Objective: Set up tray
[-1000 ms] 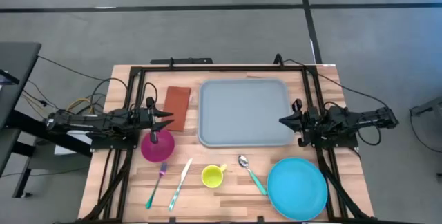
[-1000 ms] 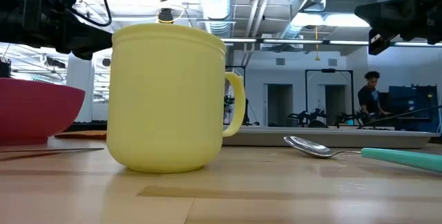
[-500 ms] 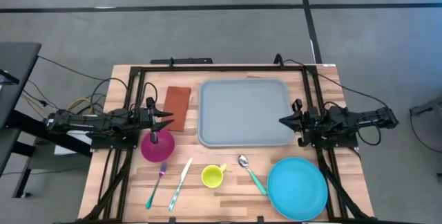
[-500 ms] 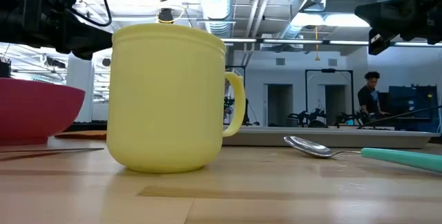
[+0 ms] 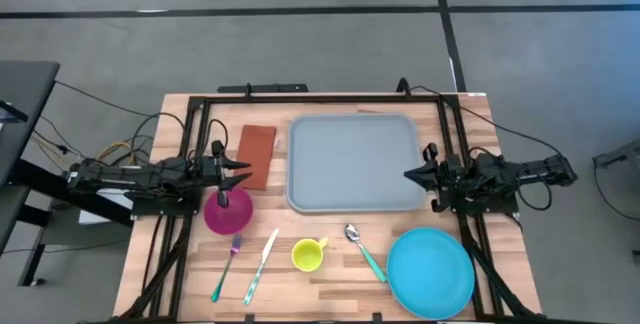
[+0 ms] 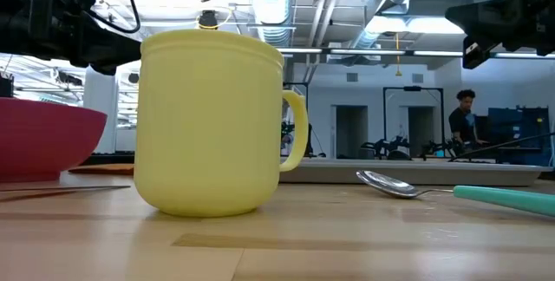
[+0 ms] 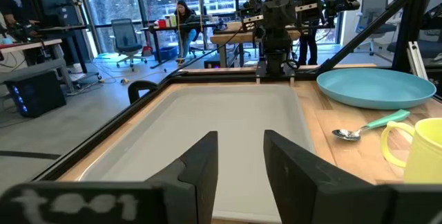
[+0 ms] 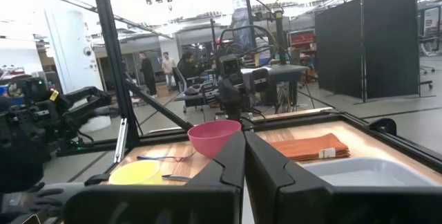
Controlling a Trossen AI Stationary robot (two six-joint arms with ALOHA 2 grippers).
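Tray (image 5: pixel 355 161) on wooden table (image 5: pixel 300 274)

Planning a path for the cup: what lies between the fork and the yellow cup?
A knife lies between the fork and the cup, seen in the high view.

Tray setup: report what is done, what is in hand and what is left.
Done: nothing; the tray is bare. In hand: nothing; the left gripper waits open beside the napkin, the right gripper shut at the tray's right edge. Left: the plate, bowl, mug, spoon, fork and knife lie off the tray.
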